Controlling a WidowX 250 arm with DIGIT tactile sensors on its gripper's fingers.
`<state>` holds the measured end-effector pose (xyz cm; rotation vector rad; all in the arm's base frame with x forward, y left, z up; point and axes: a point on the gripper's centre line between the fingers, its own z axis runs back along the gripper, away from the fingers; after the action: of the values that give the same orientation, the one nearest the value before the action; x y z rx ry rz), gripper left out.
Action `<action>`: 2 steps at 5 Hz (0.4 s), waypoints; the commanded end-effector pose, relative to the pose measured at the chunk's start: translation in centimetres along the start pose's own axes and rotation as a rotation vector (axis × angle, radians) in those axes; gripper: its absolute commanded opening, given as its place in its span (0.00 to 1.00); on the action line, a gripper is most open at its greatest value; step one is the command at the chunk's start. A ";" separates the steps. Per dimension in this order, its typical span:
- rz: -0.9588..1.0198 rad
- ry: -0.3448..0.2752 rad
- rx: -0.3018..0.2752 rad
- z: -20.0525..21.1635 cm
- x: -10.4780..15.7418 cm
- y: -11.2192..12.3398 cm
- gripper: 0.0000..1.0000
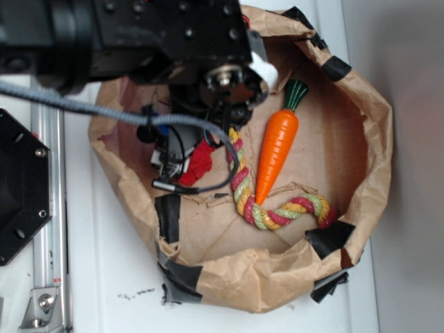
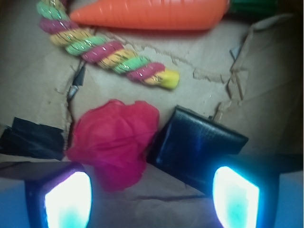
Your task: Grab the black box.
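Though hidden beneath the arm in the exterior view, black box (image 2: 194,145) clearly located in the wrist view: lying flat on the cardboard floor of the brown paper bin (image 1: 361,139), glossy, square, set diagonally. Touching or just beside the red paper ball (image 2: 116,140) on its left flank. Pincer (image 2: 152,197) wide, holding nothing; two lit fingertips at the bottom of the wrist view, left pad (image 2: 66,199) below the ball, right pad (image 2: 235,197) overlapping the near right corner of the box. Key relation: box off-centre, lying ahead and toward the right pad, with the ball filling the left half of the gap. Judged: closing from here likely to catch the ball as well or clip the box corner; shift rightward and slightly forward called for, plus a wrist turn to square with the box's slanted edges. Height above the box a few centimetres. Also noted, well beyond the box: braided rope toy (image 2: 107,52) and orange toy carrot (image 2: 152,14). Outside the bin, white bench (image 1: 104,263) and black hexagonal plate (image 1: 17,187).
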<state>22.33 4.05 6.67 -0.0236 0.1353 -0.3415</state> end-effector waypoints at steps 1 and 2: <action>0.131 -0.061 -0.045 0.2 0.3 1.1 1.00; 0.290 -0.171 -0.129 1.0 0.2 0.3 1.00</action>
<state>22.50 4.19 6.62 -0.1779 0.0436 -0.0521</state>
